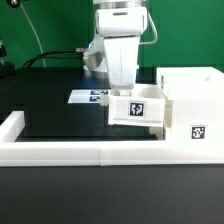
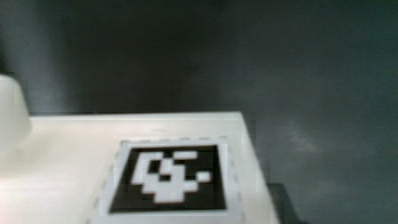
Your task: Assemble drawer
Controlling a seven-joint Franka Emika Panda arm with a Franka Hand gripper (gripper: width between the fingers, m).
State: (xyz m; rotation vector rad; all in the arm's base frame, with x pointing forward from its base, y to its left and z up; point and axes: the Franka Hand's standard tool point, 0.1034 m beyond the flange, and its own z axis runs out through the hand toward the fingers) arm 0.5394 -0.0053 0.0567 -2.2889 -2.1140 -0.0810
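Note:
The drawer's tall white casing stands at the exterior view's right, with a tag on its front face. One small white tray with a tag sits against the casing's left side, level with its opening. My gripper hangs straight down at the tray's left end, and the tray hides its fingertips. The wrist view shows a white surface carrying a black-and-white tag very close up, with no fingers in it. A second tray is not in view.
The marker board lies flat on the black table behind the tray. A long low white border rail runs along the front and up the left side. Cables hang behind the arm.

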